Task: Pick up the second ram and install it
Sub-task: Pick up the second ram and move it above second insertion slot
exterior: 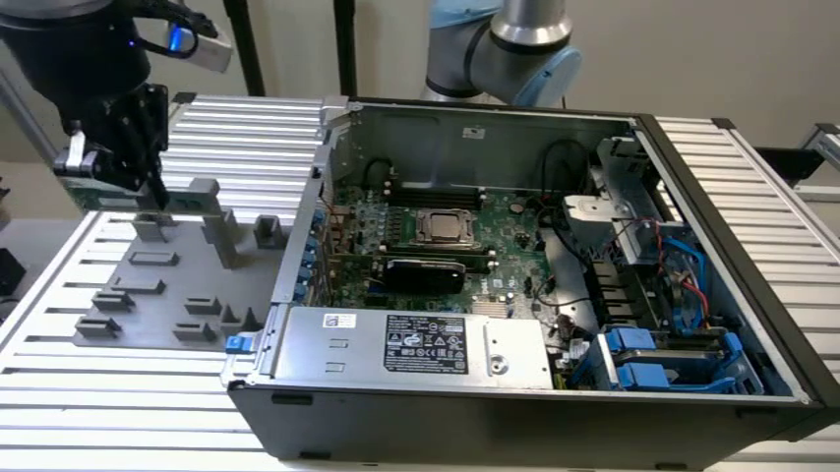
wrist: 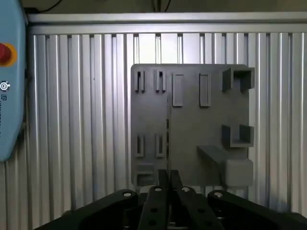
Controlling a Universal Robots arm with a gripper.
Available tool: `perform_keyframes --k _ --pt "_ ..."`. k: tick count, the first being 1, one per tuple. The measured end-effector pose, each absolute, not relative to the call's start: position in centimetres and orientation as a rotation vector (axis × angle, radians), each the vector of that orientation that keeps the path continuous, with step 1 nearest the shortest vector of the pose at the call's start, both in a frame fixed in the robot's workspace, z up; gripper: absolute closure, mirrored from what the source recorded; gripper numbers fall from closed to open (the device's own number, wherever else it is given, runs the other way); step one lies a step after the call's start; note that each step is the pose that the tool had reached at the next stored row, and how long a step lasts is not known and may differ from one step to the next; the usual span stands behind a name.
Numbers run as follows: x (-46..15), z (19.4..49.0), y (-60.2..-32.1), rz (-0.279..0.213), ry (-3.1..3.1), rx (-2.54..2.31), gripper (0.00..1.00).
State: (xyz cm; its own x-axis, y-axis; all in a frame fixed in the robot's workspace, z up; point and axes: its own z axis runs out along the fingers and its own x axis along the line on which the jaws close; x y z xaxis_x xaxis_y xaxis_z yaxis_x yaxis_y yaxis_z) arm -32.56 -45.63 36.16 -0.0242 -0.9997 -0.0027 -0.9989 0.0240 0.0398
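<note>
The second ram (exterior: 191, 202), a thin dark-green stick, hangs level just above the grey fixture plate (exterior: 145, 295) at the exterior view's left. My gripper (exterior: 142, 192) is shut on its middle from above. In the wrist view the fingertips (wrist: 168, 176) stand close together, and the ram (wrist: 167, 129) shows edge-on as a thin dark line over the fixture plate (wrist: 192, 124). The open computer case (exterior: 525, 393) lies at the exterior view's right, with the green motherboard (exterior: 506, 231) and its long black memory slots (exterior: 434, 194) inside.
Grey posts and holders (exterior: 216, 231) rise from the fixture plate under the ram. In the case are a silver power supply (exterior: 407, 344) in front and blue drive caddies (exterior: 656, 364). The arm's base (exterior: 512, 44) stands behind the case. A pendant with a red button (wrist: 5, 53) lies beside the plate.
</note>
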Motion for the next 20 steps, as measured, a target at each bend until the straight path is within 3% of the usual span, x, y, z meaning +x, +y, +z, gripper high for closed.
perform_keyframes --k 14,20 --pt "-26.2 42.4 -45.6 -0.049 -2.228 2.176 1.0" --pt "-23.5 43.1 -45.6 -0.05 -2.228 2.175 1.0"
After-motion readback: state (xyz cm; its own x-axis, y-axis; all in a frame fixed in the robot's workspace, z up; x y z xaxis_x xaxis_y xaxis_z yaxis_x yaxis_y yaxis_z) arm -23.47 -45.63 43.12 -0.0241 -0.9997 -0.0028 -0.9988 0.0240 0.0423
